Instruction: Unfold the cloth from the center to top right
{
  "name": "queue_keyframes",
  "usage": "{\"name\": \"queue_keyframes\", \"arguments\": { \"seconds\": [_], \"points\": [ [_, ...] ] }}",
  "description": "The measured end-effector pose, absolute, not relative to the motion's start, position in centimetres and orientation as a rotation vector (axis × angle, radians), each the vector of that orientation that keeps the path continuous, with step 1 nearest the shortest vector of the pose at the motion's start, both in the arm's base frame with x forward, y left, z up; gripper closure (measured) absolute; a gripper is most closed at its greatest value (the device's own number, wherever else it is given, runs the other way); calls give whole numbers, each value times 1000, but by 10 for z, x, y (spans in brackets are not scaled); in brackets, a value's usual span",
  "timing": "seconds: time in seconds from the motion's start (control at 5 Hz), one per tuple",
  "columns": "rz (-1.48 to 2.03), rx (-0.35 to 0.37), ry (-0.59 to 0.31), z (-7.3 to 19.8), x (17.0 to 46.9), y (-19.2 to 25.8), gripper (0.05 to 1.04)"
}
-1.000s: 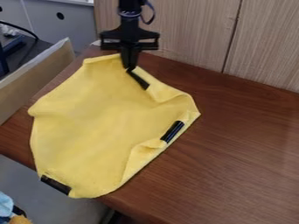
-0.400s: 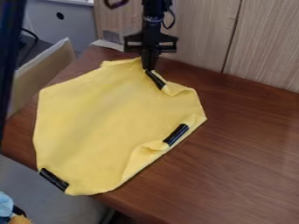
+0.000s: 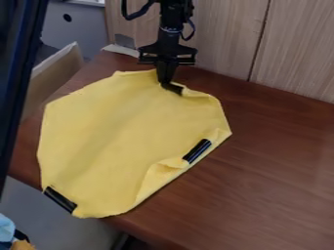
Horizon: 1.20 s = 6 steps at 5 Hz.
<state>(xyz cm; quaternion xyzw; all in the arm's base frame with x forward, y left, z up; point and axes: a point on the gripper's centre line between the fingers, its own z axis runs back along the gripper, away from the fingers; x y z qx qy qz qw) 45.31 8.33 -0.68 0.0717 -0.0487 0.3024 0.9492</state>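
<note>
My gripper (image 3: 167, 84) is pinching the yellow cloth (image 3: 120, 141) at its far edge, so nearly all of it spreads from me toward its near edge

A yellow cloth (image 3: 124, 132) spread over most of the left half of a brown wooden table (image 3: 281, 171). A black gripper (image 3: 165, 84) points down near the table's back edge, its fingers together on the cloth's back margin. Three black strips lie on the cloth – one (image 3: 174, 89) touching the fingertips, a second (image 3: 197, 151) along the margin facing the table's right side, a third (image 3: 60, 200) at the table's near edge, where the cloth reaches slightly past it. Between the second and third strips, the margin is folded over. Wood-grain panels (image 3: 215, 39) stand behind the back edge.
</note>
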Motion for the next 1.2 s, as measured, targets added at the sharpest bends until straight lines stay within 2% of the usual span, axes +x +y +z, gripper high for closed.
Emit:
{"name": "queue_keyframes", "arguments": {
  "seconds": [0.2, 0.4, 0.6, 0.8, 1.0, 1.2],
  "points": [
    [614, 149, -99, -6, 454, 85, 870],
    [607, 157, -100, -6, 454, 86, 624],
    [608, 165, -101, -7, 452, 89, 328],
    [602, 155, -103, -3, 448, 89, 102],
    [605, 150, -119, 5, 446, 87, 82],
    [615, 138, -160, 28, 441, 86, 83]
  ]
}}
